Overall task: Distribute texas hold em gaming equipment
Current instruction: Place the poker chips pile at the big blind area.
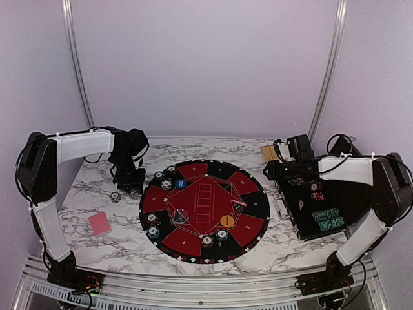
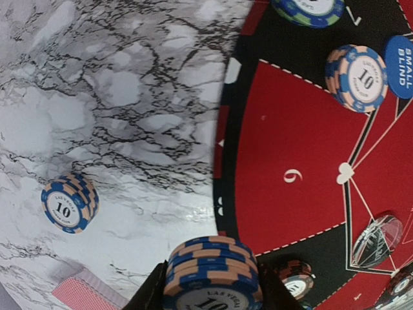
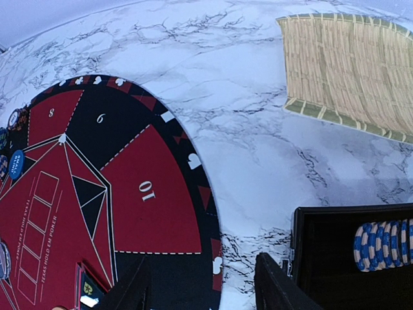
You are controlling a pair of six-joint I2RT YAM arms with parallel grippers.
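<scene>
Furthest left, a pink-backed deck of playing cards (image 1: 100, 223) lies flat on the marble-patterned surface (image 2: 129, 97), with a short chip stack (image 2: 69, 202) near it, off the mat. The left gripper (image 2: 211, 297) is closed on a taller held stack (image 2: 213, 265) of blue-and-tan "10" chips, pinched by their rims and hanging roughly over the border of the round mat (image 1: 204, 210). The main risk is there. The chips are hard, smooth discs with nothing binding them, so a tilted or hasty release could shear the pile and send chips rolling. Setting it half across the mat's edge could tip it too.

The mat looks thin and matte, black and red wedges with white numerals. It already carries another "10" stack (image 2: 358, 76), touching or just beside a glossy blue SMALL BLIND button (image 2: 400, 64), a clear faceted button (image 2: 377, 240) and an orange button (image 1: 226, 221). A careless sweep could knock any of these.

The right gripper (image 3: 203, 287) is spread with nothing between its fingers, just beside the rigid black case (image 3: 335, 258), where blue-and-white chips (image 3: 384, 244) lie edge-on in a row. Descending here could catch the case wall. Beyond lies a ribbed bamboo mat (image 3: 348, 71)
</scene>
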